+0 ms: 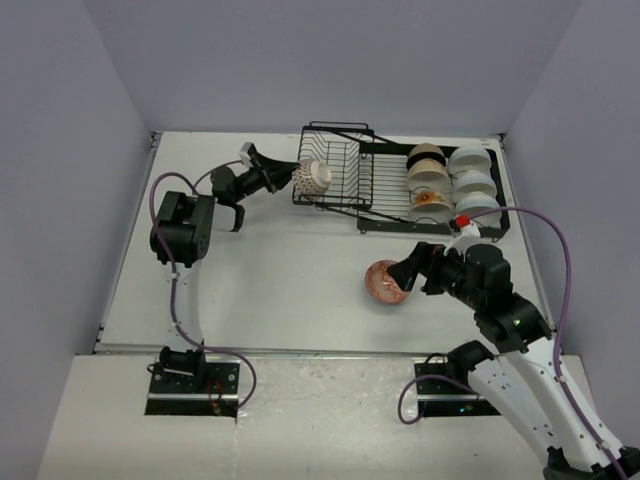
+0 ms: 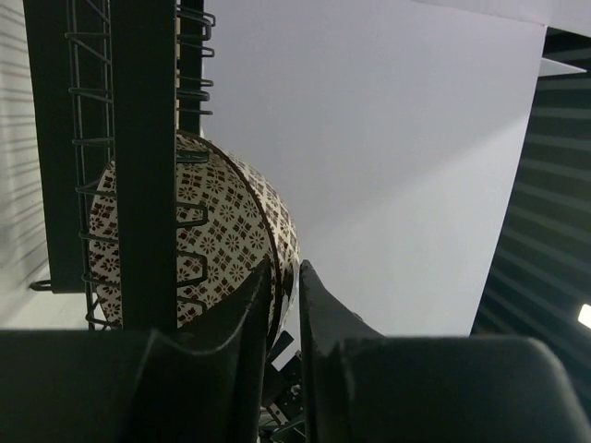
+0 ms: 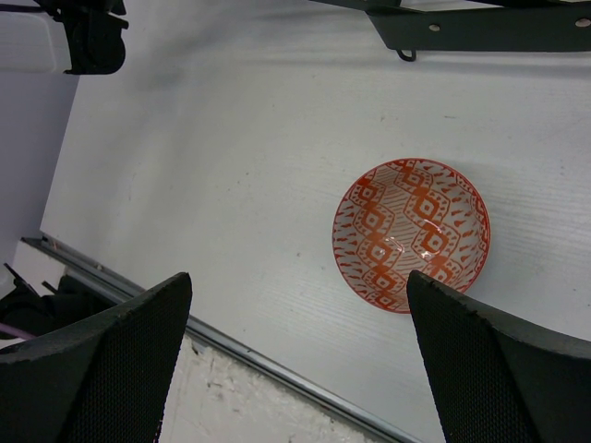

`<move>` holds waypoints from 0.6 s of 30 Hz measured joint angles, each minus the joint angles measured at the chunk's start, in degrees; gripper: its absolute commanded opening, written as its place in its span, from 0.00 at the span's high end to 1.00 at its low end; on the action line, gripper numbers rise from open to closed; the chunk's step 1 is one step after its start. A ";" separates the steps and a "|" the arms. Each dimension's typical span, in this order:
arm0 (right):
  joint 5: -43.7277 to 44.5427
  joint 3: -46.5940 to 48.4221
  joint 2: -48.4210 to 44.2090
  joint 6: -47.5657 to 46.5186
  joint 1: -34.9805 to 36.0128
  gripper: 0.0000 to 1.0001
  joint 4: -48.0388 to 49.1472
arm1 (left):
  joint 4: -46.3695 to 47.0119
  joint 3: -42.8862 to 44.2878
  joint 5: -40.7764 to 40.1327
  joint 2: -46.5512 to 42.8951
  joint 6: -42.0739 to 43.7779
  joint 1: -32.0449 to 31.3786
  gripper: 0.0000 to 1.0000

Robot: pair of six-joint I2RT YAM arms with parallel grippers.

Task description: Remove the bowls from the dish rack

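Note:
The black wire dish rack stands at the back of the table. In its upright slotted section a brown-patterned bowl stands on edge. My left gripper reaches it from the left. In the left wrist view the gripper is shut on the rim of this bowl, one finger on each side, behind the rack's wires. A red-patterned bowl sits upright on the table. My right gripper hangs open well above it, holding nothing. From the right wrist, that bowl lies by the right finger of the gripper.
The rack's flat tray holds tan bowls, an orange-floral bowl and white bowls. The rack's frame shows at the top of the right wrist view. The table's metal front edge runs below the right gripper.

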 measured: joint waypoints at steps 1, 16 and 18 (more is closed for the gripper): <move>-0.02 0.00 0.00 -0.09 0.00 0.01 0.00 | -0.02 0.00 -0.07 0.13 -0.02 -0.02 0.85; -0.98 0.00 0.02 -0.83 0.00 0.01 0.00 | 0.94 1.70 -1.01 1.03 -0.48 -1.07 1.00; -0.98 0.00 0.02 -0.92 0.00 0.01 0.00 | 0.94 1.97 -1.03 1.07 -0.48 -1.31 1.00</move>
